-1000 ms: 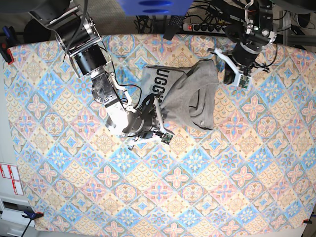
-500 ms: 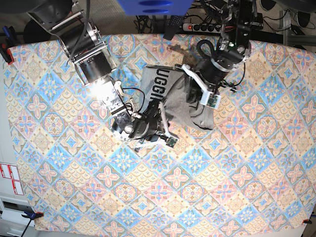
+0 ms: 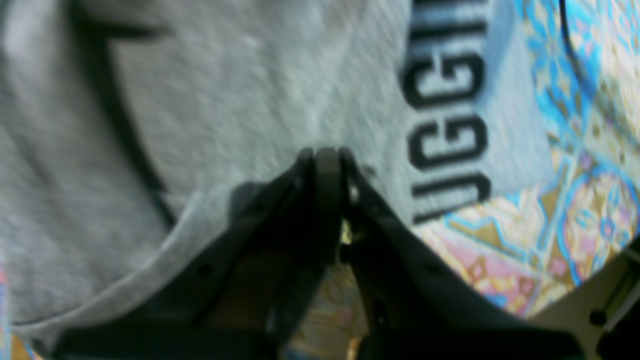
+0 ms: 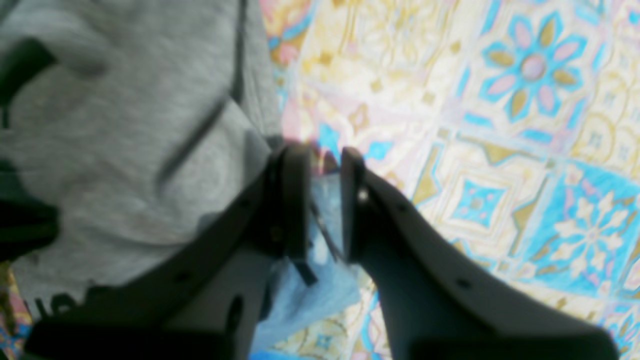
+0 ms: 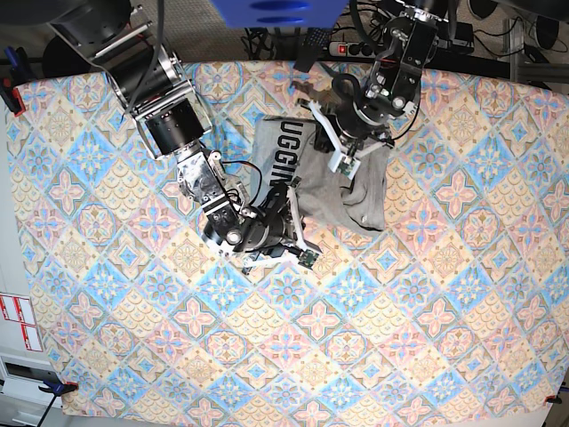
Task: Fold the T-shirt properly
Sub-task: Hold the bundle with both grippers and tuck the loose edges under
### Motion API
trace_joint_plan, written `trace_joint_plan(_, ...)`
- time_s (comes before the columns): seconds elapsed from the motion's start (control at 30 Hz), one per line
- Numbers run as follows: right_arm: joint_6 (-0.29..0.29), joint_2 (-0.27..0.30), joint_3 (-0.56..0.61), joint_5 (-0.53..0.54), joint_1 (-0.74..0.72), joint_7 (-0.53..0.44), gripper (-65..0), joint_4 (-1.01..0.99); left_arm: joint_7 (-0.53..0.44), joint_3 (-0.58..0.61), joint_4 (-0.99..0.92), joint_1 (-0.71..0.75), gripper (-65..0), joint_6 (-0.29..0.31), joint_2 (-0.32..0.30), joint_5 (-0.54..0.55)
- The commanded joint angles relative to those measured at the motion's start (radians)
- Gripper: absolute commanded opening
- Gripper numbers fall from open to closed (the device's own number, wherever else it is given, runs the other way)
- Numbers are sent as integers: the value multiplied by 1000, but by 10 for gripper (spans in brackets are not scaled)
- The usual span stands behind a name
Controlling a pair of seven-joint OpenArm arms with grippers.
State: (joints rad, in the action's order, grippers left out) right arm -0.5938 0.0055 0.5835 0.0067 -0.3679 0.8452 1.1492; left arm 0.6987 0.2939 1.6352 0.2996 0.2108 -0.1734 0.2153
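Observation:
The grey T-shirt [image 5: 356, 191] lies bunched and partly folded on the patterned tablecloth [image 5: 400, 311], its dark lettering [image 5: 289, 151] along the left side. My left gripper [image 5: 318, 138] hangs over the shirt's upper middle. In the left wrist view that gripper [image 3: 325, 156] is shut, its tips over the T-shirt [image 3: 225, 100] beside the lettering [image 3: 447, 125], with no cloth seen between them. My right gripper [image 5: 289, 203] sits at the shirt's lower left edge. In the right wrist view it [image 4: 321, 155] stands narrowly closed beside the T-shirt [image 4: 100, 150], a bluish-grey fold of cloth between its fingers.
The tablecloth [image 4: 500, 150] covers the whole table. A power strip [image 5: 369, 49] with cables lies past the far edge, beside a blue object [image 5: 267, 13]. A red clamp [image 5: 9, 89] grips the left edge. The right arm's thick body [image 5: 169, 120] crosses the upper left.
My left arm swung left from the shirt's right edge to above its upper middle, staying shut. The right gripper shifted slightly right and down at the lower left edge.

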Motion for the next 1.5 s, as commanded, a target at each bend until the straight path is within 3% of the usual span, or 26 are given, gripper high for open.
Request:
trace_joint_plan(0.0,2,-6,-1,8,-26,-17,-549,16,-12,12,13,16,-650,2,-19,6)
trace_joint_plan(0.43,1,0,-1,8,-26,-16,-552,-61,-20,18,98,115,-650,2,-159,17)
trace_joint_plan(0.63,1,8,-12,5,16,-25,-552,2,-20,-91,241,168,-650,2,-137,19)
trace_joint_plan(0.77,1,57,-33,9,31,-16,-552,174,-20,-152,259,161,-650,2,-93,17)
trace_joint_plan(0.87,1,57,-30,9,83,-16,-551,251,-20,-183,225,135,-650,2,-71,8)
trace_joint_plan(1.1,1,50,115,9,99,-16,-556,216,-20,-195,79,71,-650,0,-65,9)
trace_joint_plan(1.3,1,49,181,9,97,-20,-610,185,-20,-284,33,72,-650,-1,-65,9)
trace_joint_plan(1.47,1,-12,180,8,94,-24,-610,82,-20,-310,9,80,-650,-1,-65,9)
